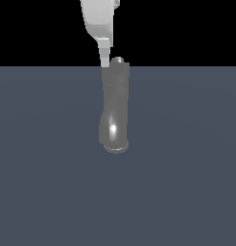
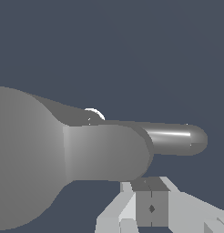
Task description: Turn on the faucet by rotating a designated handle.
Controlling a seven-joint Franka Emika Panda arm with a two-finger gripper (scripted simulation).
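**Faucet upright at centre, pincer at its top**

In the exterior view the faucet [image 1: 114, 108] is seen standing on the grey-blue surface [image 1: 187, 168], near the middle of the scene. Its long axis is set vertically, from 6 to 12 o'clock, with a wider flared ring at the foot and a rounded end at the top. A slight bulge toward 9 o'clock is shown low on the body.

The pincer [image 1: 105, 58] is held down from 12 o'clock, with one white finger [image 1: 104, 53] seen just beside the faucet's top on the exterior view's left; contact cannot be told.

In the wrist view the faucet [image 2: 104, 152] is seen lying lengthwise across the picture, a glossy narrower part [image 2: 177, 139] at its far end. Which part is the handle cannot be told. How far the pincer is open cannot be told, and nothing is seen held in it.
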